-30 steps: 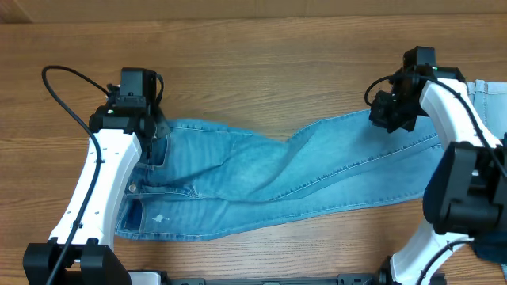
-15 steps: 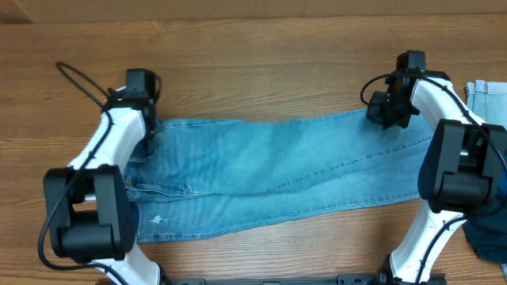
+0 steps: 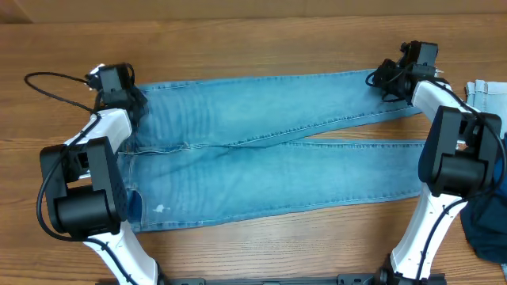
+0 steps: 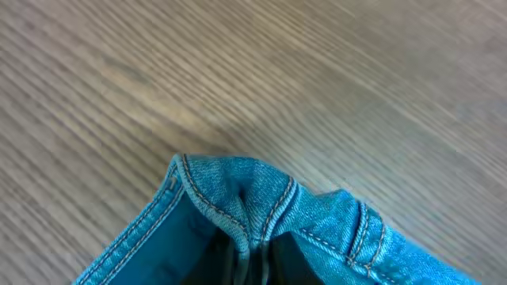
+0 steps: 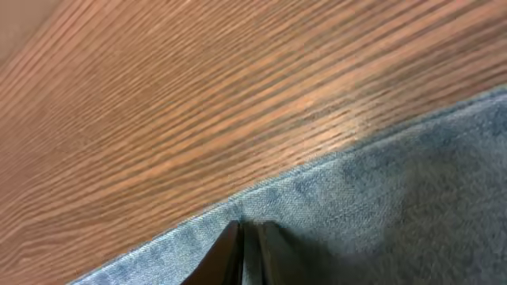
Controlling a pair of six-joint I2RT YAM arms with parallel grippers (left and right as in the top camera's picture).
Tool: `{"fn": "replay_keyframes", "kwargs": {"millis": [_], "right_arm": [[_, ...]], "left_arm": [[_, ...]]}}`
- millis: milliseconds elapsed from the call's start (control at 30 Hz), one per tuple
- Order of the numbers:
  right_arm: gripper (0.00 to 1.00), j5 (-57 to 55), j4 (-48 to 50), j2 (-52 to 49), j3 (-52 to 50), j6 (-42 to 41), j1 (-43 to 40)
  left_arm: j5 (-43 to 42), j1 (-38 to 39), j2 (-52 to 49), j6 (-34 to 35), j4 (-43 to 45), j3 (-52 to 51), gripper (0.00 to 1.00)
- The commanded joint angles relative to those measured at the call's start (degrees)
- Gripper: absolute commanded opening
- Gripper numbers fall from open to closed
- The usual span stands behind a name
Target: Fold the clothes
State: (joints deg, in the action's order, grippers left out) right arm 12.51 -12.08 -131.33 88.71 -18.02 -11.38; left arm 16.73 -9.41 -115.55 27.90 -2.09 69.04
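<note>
A pair of light blue jeans (image 3: 269,150) lies spread flat across the wooden table, waistband at the left, both legs running right. My left gripper (image 3: 127,93) is shut on the far corner of the waistband (image 4: 253,207), which bunches up between its fingers. My right gripper (image 3: 386,77) is just opening at the hem end of the far leg (image 5: 261,218), letting the denim edge go. The near leg (image 3: 341,174) lies below it, slightly apart at the right.
Another light denim piece (image 3: 485,93) lies at the right table edge. A dark blue garment (image 3: 487,233) sits at the lower right. A black cable (image 3: 55,83) loops beside the left arm. Bare wood runs along the far side.
Both grippers moved toward the far edge of the table, pulling the top layer with them. The jeans, folded lengthwise before, now lie opened out with both legs showing.
</note>
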Motion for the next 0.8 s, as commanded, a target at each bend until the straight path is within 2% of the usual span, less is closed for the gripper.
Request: {"fn": "replay_keyframes", "kwargs": {"millis": [0, 67, 133, 200, 233, 267, 300, 333, 400, 433, 533, 567, 667, 767], "right_arm": [[0.18, -6.88, 2.38, -5.75, -3.13, -0.5, -1.44], [0.26, -6.86, 3.54, -5.75, -3.1, -0.5, -1.44], [0.29, -6.86, 4.72, -5.75, -3.08, -0.44, -1.44], [0.48, -5.55, 5.42, -5.75, -2.49, 0.24, -1.51], [0.52, -4.76, 5.27, -5.75, -1.95, 0.7, -1.55], [0.63, -4.61, 4.04, -5.73, -1.01, 1.57, -1.57], [0.84, -4.72, 1.42, -5.7, 0.7, 2.99, -1.57], [1.0, -4.79, -3.85, -5.53, 4.15, 6.05, -1.84], [1.0, -5.01, -13.27, -4.5, 10.25, 8.04, -2.67], [1.0, -4.94, -20.44, -3.13, 15.1, 8.02, -3.76], [1.0, -4.92, -37.77, 0.24, 25.92, 7.52, -6.73], [1.0, -4.94, -46.66, 1.99, 29.81, 6.86, -8.41], [1.0, -5.01, -57.88, 5.68, 31.04, 3.23, -12.28], [1.0, -4.66, -69.44, 6.6, 30.93, 1.22, -17.97]], "left_arm": [[-3.41, -0.52, -0.92, -5.44, 11.32, 0.61, 0.06], [-3.63, -0.37, -0.92, -5.44, 12.87, 0.9, 0.07], [-4.79, -0.33, -0.92, -6.14, 12.87, 1.33, 0.08], [-6.21, -0.33, -0.92, -7.87, 12.68, 1.49, 0.14], [-7.19, -0.33, -0.92, -8.7, 12.35, 1.6, 0.19], [-8.31, -0.33, -0.92, -9.55, 11.23, 1.86, 0.48], [-9.42, -0.33, -0.81, -10.29, 9.25, 2.45, 0.68], [-10.91, -0.33, -0.52, -12.11, 5.38, 3.65, 0.82], [-12.24, -0.33, 0.46, -15.98, -0.35, 5.55, 0.97], [-12.22, -0.35, 1.95, -17.88, -4.35, 6.82, 1.0], [-12.9, -0.74, 8.02, -19.34, -13.99, 9.99, 1.0], [-13.44, -0.81, 11.19, -19.34, -19.87, 11.3, 1.0], [-13.42, -0.81, 17.44, -19.34, -31.47, 11.87, 1.0], [-14.56, -0.79, 21.11, -18.45, -47.25, 11.85, 1.0]]}}
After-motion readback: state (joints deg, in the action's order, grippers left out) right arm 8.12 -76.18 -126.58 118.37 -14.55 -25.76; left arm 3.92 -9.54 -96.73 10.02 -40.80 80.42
